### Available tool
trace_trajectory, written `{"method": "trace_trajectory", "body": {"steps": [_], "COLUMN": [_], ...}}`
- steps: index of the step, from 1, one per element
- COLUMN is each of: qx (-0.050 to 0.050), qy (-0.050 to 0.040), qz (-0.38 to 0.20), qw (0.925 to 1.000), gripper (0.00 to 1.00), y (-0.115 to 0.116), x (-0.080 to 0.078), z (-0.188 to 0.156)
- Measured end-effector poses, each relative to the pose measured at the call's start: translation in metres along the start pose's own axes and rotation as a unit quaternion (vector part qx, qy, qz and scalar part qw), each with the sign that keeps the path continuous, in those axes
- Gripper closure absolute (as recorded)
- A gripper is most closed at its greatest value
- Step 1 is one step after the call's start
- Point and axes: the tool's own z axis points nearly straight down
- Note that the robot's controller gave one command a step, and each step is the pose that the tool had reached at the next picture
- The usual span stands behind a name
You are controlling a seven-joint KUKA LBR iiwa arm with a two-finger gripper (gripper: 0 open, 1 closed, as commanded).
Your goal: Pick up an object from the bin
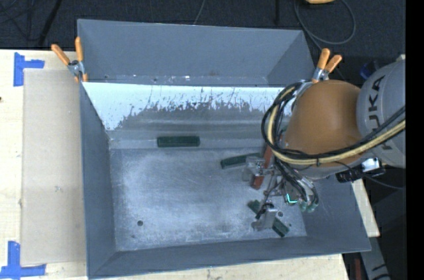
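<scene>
Gripper (270,199): low over the bin's (199,60) near-right floor.
Jaws: you couldn't tell; cables (278,140) hid them.
Under it: small dark green pieces (281,228), near-right.
Around: dark strip (232,161) near, left; green bar (177,141) far-left, well apart.

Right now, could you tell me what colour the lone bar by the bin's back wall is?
The bar is dark green, camera view.

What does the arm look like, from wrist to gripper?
The arm's silver-grey rounded link bears black KUKA lettering. A smooth orange-brown dome-shaped cover caps the wrist, ringed by looped black and pale yellow cables. Below sits a small dark metal gripper with thin wires and a green light.
</scene>
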Motion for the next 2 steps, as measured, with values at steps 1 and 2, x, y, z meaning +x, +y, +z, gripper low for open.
{"method": "trace_trajectory", "body": {"steps": [1, 2], "qx": [0.0, 0.0], "qy": [-0.0023, -0.0031], "qz": [-0.158, -0.158], "qw": [0.9874, 0.9875], "gripper": [0.0, 1.0], "y": [-0.0691, -0.0689], "x": [-0.0226, -0.023], "z": [0.098, 0.0973]}}
